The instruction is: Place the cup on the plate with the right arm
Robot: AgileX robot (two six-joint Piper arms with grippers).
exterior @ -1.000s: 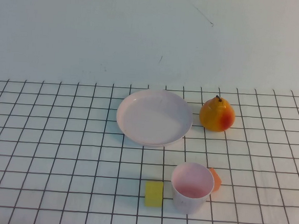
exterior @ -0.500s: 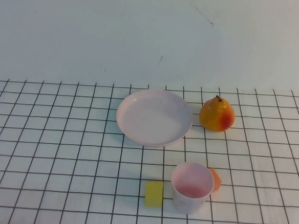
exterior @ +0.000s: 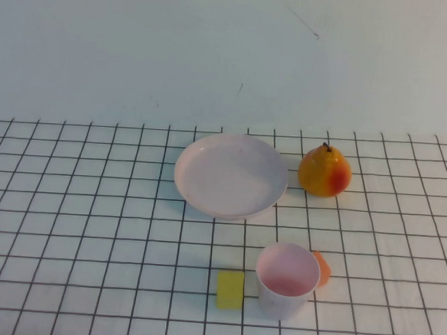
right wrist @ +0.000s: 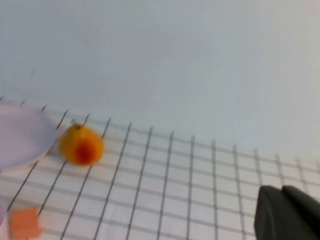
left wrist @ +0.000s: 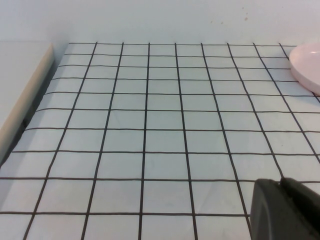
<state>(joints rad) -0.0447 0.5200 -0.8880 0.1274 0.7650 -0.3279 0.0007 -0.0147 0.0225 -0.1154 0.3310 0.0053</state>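
Note:
The pale pink cup stands upright and empty near the front of the gridded table. The round pale pink plate lies behind it, empty; its rim also shows in the left wrist view and the right wrist view. Neither arm shows in the high view. My left gripper is shut and empty over bare grid, left of the plate. My right gripper is shut and empty, off to the right of the objects, well away from the cup.
An orange-yellow pear stands right of the plate, also in the right wrist view. A yellow block lies just left of the cup, and an orange block touches its right side. A beige ledge borders the table's left edge.

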